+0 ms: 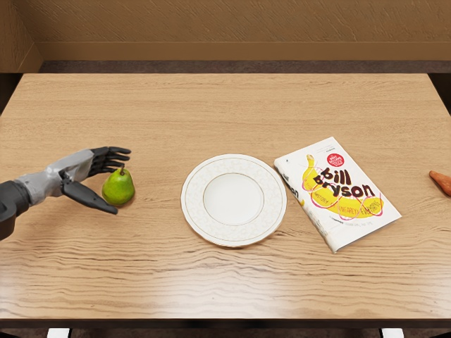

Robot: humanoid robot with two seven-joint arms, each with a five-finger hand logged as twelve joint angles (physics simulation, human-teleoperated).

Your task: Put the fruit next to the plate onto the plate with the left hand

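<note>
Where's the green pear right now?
Head view: the green pear stands left of the round white plate, between the open thumb and fingers of the left robot hand.

The left arm (13, 201) shows a dark grey forearm casing, joined to a light grey, faceted wrist shell. The left hand (79, 176) has a light grey back and five slim black fingers (113, 152) built of short jointed segments.

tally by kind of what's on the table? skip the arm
pear: 1
plate: 1
book: 1
orange thing, cut off at the right edge, can't identify: 1
Total: 4
</note>
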